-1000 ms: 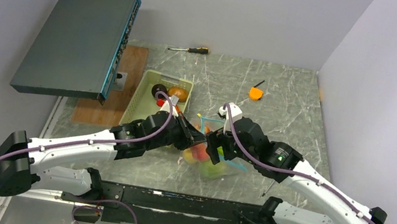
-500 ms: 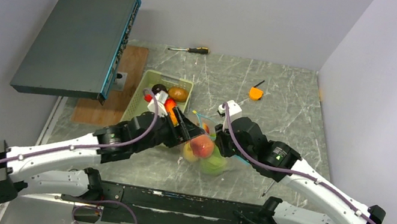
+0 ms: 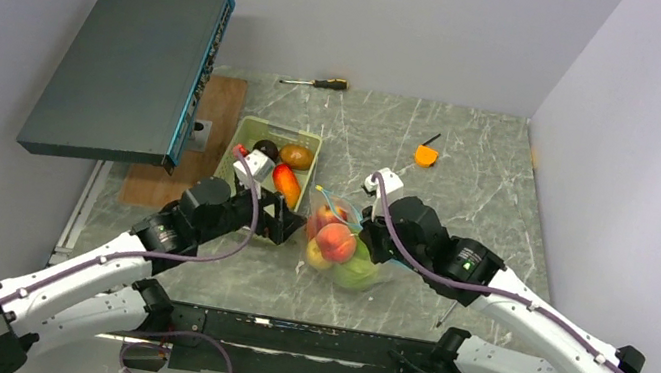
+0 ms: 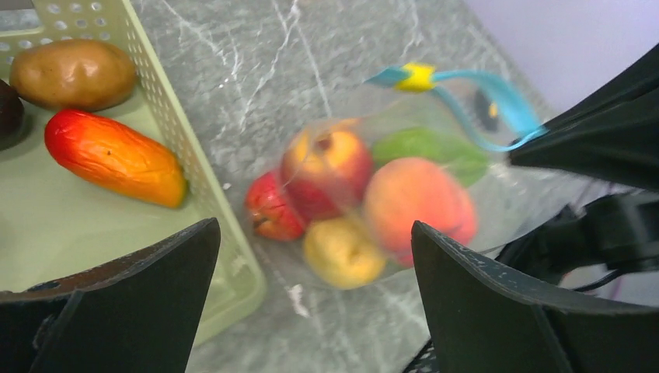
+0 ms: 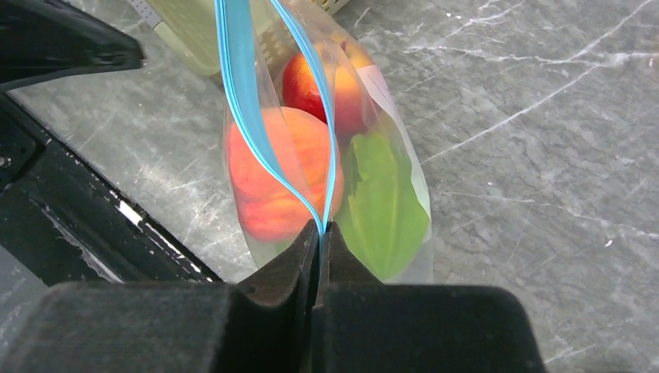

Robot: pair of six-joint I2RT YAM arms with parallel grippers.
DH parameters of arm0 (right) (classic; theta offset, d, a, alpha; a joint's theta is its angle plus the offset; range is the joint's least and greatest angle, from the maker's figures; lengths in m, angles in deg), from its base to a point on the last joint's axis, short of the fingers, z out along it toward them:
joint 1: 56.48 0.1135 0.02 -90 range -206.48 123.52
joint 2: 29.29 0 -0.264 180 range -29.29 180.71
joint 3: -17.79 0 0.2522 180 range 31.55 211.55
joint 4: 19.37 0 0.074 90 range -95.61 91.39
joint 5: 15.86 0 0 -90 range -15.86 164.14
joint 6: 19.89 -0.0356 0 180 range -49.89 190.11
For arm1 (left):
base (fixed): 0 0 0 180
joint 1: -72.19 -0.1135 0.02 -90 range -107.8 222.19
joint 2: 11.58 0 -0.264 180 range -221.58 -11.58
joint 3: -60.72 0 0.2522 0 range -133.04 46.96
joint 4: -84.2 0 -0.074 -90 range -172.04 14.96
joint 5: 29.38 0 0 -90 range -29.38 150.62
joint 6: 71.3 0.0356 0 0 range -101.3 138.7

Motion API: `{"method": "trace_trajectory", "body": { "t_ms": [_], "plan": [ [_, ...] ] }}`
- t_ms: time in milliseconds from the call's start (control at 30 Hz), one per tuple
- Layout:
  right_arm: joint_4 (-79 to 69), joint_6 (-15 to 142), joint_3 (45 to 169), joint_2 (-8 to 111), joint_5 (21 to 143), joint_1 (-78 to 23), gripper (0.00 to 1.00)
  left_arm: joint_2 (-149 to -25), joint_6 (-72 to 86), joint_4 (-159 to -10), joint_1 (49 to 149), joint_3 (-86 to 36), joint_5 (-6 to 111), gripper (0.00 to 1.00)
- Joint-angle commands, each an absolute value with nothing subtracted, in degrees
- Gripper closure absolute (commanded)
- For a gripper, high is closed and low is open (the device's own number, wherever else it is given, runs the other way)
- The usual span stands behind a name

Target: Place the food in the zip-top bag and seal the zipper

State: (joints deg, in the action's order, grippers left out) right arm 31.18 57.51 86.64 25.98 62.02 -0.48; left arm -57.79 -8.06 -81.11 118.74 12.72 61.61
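The clear, floppy zip-top plastic bag (image 5: pixel 416 264) lies on the grey marbled surface (image 3: pixel 471 170) between the two arms, just right of the pale green perforated plastic tray (image 3: pixel 282 126). Several toy foods show through its film, packed together: a round peach-orange fruit (image 4: pixel 420 206), a red-and-yellow apple (image 4: pixel 330 167), a small yellow fruit (image 4: pixel 342 252), a small red fruit (image 4: pixel 268 211) and a flat green leafy piece (image 5: pixel 385 202). The small red fruit sits closest to the tray wall; whether it touches the wall cannot be told.

The right hand (image 5: pixel 320 231) is clenched. Its two dark fingers meet on the thin teal-blue zipper strip (image 5: pixel 237 109) at one end of the bag's mouth. From that pinch the two sides of the strip run apart, so the mouth gapes over the peach-orange fruit. A small yellow slider (image 4: pixel 417 76) sits on the zipper strip towards its other end, as seen from the left wrist.

The left hand (image 4: pixel 312 233) is released — fingers spread wide, nothing between them — and hangs over the line where tray and bag meet.

In the tray lie a brown potato (image 4: pixel 74 74), a long red-to-orange fruit (image 4: pixel 113 159) and a dark purple piece (image 3: pixel 265 147), which is mostly cut off in the wrist view. Farther back on the surface are an orange-and-black-handled screwdriver (image 3: pixel 315 83) and a small flat orange tool (image 3: pixel 426 155), both well apart from the bag.
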Motion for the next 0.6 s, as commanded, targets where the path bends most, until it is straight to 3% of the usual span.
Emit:
{"method": "trace_trajectory", "body": {
  "t_ms": [0, 133, 333, 567],
  "plan": [
    [27.2, 58.7, 86.7, 24.2, 64.0, -0.5, 1.00, -58.4, 7.3, -92.2, 114.6, 17.4, 47.3, 0.02],
    [27.8, 59.3, 87.1, 24.8, 65.6, -0.5, 1.00, -58.2, 12.4, -104.5, 113.2, 20.5, 41.1, 0.03],
    [26.9, 59.6, 86.9, 24.7, 67.7, -0.6, 1.00, -65.1, 24.0, -96.6, 109.4, 12.6, 23.6, 0.04],
    [27.6, 60.4, 87.6, 24.4, 67.5, -0.5, 1.00, -69.2, 26.3, -100.2, 104.0, 11.7, 13.3, 0.08]
  ]
}}
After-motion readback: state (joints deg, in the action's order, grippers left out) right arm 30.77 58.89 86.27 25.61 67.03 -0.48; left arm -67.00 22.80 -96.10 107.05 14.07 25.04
